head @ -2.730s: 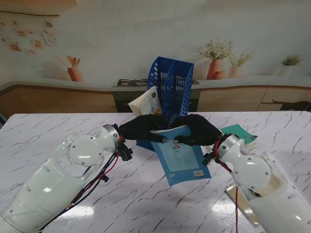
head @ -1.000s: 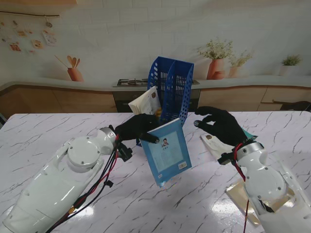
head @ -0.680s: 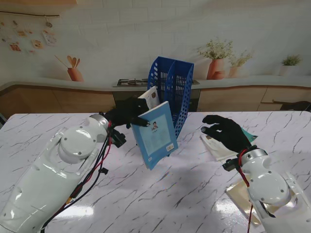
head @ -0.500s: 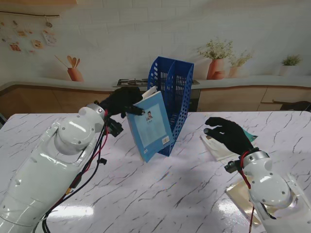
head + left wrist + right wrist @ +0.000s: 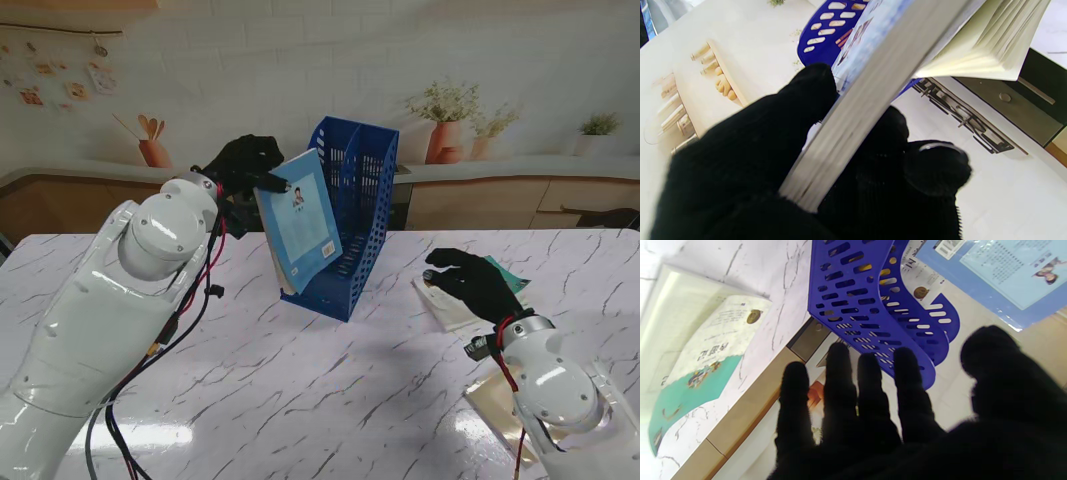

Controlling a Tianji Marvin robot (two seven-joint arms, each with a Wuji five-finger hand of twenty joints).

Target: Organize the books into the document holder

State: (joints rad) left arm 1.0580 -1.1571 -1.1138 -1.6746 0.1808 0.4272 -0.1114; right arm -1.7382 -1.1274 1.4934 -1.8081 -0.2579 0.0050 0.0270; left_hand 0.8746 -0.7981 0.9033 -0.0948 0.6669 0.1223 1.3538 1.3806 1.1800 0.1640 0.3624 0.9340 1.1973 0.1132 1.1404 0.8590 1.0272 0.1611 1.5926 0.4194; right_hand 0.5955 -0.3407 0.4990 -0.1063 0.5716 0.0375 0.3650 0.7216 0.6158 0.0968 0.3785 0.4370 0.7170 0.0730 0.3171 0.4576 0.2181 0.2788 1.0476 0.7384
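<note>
Left hand (black knit glove) is pinching a light-blue paperback by its top corner, holding it tilted in the air just beside the perforated blue plastic document holder. Right hand is hovering w/ fingers spread wide, empty, over a teal-and-white book lying flat on the marble-look worktop.

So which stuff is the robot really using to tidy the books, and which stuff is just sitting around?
For the job:
- blue book, pinched in the left hand
- blue holder
- white and teal book on the table, waiting
- right hand, open above it

Just around:
- potted plants
- stove
- orange pot
</note>
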